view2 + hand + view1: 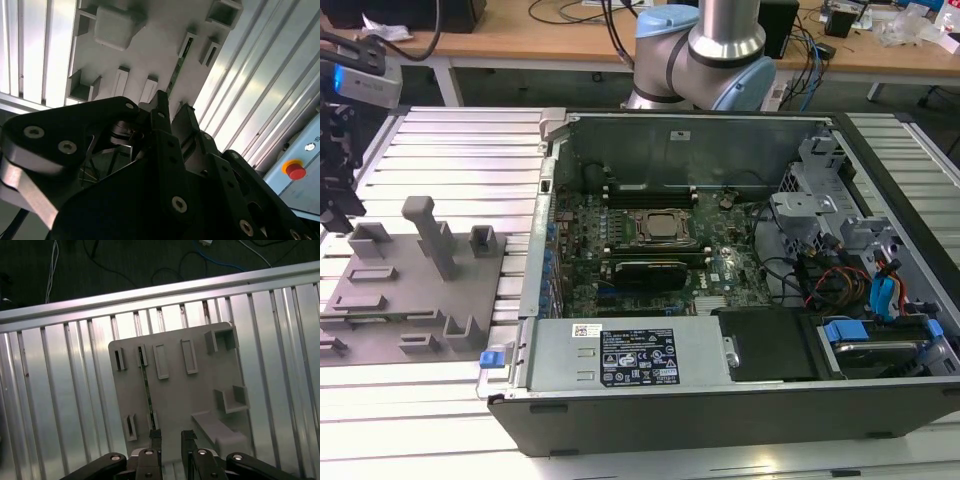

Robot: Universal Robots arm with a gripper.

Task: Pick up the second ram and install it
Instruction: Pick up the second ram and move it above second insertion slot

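First wrist view: your claw (170,440) hangs over the grey fixture plate (200,390) on the ribbed tabletop (60,405). Its fingers are apart with nothing between them, so it is released. The second ram (147,390) stands on edge in a slotted holder on that plate, not yet lifted. Its near end sits just beside one fingertip (155,436) rather than in the gap; I can't tell whether they touch. The second wrist view shows the same: claw (173,112) spread, green stick (176,75) just beyond it. In the exterior view the open computer case (700,400) with its black memory slots (650,187) is right beside the plate.

You're at the pick step, pre-grasp. My read: the grasp calls for a small sideways nudge so the thin board sits between the fingers, which should close on its flat faces, square to it.
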